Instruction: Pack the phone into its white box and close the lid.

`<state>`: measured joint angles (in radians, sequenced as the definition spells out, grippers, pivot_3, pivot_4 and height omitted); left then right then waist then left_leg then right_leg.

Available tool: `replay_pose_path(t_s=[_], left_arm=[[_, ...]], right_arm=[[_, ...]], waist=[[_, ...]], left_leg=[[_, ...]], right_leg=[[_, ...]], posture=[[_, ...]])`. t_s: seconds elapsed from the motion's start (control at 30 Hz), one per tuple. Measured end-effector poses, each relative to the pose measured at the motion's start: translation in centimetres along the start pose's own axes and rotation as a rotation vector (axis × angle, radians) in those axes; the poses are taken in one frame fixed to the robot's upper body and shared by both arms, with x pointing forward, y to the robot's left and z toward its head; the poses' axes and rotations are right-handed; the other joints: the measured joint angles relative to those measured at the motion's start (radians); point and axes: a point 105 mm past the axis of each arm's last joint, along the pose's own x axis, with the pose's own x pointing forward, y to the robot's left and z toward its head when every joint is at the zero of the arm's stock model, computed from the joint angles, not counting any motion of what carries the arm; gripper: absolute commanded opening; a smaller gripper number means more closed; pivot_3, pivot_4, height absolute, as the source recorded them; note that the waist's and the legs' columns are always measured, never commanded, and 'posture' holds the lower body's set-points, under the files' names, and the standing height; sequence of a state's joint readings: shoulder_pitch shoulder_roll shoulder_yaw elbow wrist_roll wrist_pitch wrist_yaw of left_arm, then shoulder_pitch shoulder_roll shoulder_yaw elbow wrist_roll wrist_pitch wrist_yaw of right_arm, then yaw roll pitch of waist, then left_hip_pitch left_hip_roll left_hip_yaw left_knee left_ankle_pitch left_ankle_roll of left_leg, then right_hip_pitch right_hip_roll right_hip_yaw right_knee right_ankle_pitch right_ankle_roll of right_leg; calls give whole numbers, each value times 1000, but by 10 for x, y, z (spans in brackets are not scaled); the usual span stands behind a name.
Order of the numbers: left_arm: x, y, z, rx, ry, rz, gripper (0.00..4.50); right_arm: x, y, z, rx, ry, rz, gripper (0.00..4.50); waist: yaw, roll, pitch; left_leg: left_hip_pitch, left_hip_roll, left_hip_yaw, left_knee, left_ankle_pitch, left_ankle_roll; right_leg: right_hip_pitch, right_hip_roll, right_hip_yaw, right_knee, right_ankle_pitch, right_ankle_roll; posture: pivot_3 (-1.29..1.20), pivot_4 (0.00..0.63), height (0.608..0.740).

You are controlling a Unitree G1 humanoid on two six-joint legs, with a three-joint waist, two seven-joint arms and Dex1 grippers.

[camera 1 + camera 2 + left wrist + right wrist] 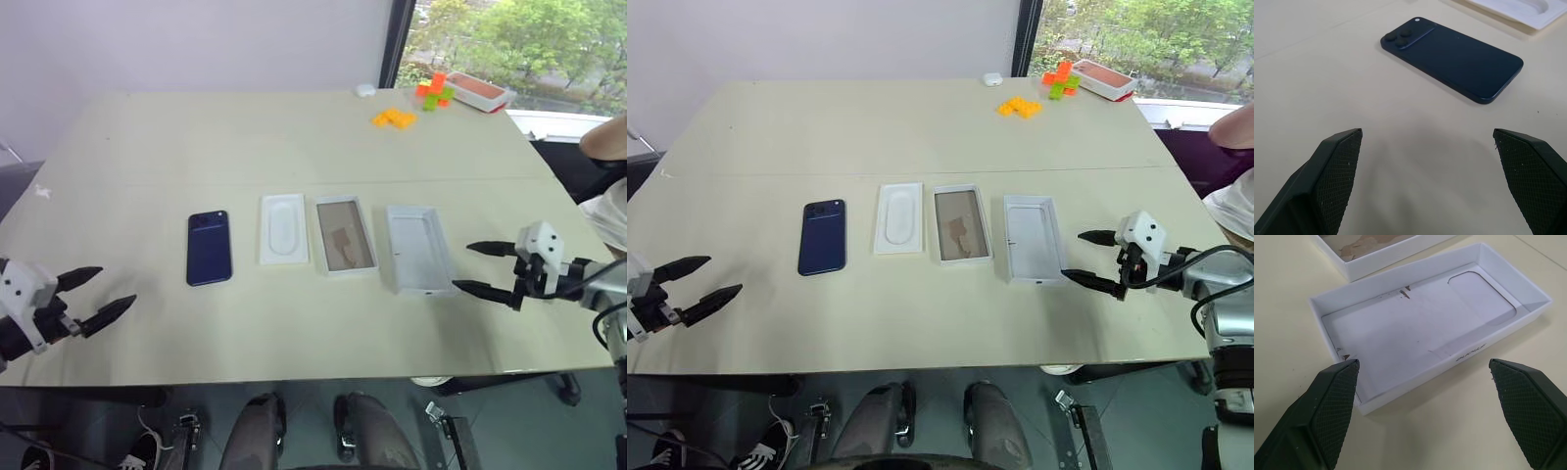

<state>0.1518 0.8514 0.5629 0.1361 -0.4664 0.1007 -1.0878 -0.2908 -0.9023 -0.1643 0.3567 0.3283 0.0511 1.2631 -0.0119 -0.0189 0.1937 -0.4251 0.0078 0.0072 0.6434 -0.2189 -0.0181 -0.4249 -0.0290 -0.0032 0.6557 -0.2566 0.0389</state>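
Four things lie in a row on the beige table (294,147). At the left is the dark navy phone (209,247), back up, lying flat with its camera cluster at the far end. Then come a white oval-recessed insert (283,228), the shallow white box (345,235) with its tan floor, and the deeper white lid (419,249), hollow side up. My left gripper (116,287) hovers open near the front left, pointing toward the phone (1454,56) and apart from it. My right gripper (462,266) is open just right of the lid (1420,328), touching nothing.
Orange blocks (394,118), orange and green blocks (434,90), a red-and-white tray (480,90) and a small white object (365,90) sit at the far edge of the table, right of centre. A person's sleeve (612,211) shows at the right edge. The table's front edge runs on the near side of both grippers.
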Motion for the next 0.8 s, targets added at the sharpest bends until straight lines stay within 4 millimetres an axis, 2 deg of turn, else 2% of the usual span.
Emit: replay_pose_path(t_s=[0.8], left_arm=[[12,1,12,-78,-29,20,4500]], right_arm=[[10,-3,9,-11,-30,-8,4444]], waist=[[0,0,0]], left_leg=[[1,2,5,4,0,0]], right_leg=[[0,1,0,6,0,0]], posture=[[0,150,740]])
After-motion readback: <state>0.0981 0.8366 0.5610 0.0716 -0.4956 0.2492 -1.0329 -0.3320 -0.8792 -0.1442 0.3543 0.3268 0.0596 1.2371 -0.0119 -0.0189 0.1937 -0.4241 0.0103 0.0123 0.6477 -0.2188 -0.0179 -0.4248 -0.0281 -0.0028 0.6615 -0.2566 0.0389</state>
